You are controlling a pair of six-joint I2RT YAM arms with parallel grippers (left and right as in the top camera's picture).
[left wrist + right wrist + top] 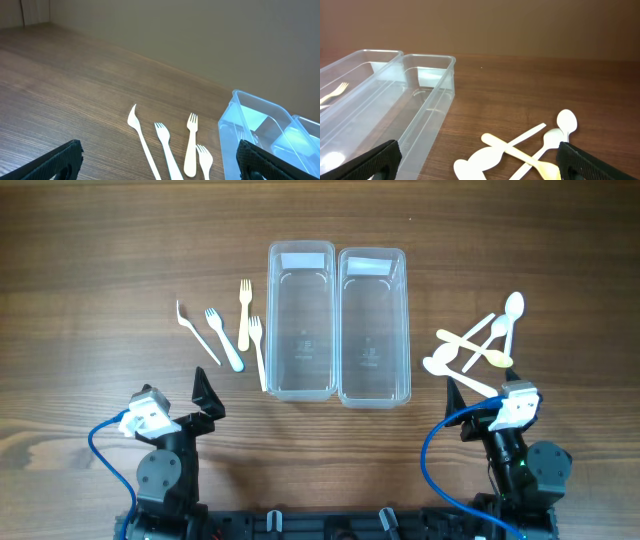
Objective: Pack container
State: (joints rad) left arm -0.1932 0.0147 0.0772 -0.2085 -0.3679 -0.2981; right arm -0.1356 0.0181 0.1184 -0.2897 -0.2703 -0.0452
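Two empty clear plastic containers stand side by side mid-table, the left one [301, 320] and the right one [374, 326]. Several pale forks [228, 330] lie left of them, also seen in the left wrist view [167, 150]. A pile of crossed pale spoons [478, 348] lies to the right, also seen in the right wrist view [525, 150]. My left gripper [205, 395] is open and empty, near the front edge below the forks. My right gripper [490, 395] is open and empty, just in front of the spoons.
The wooden table [100, 270] runs wide to the left and back. Blue cables [105, 445] loop by both arm bases at the front edge.
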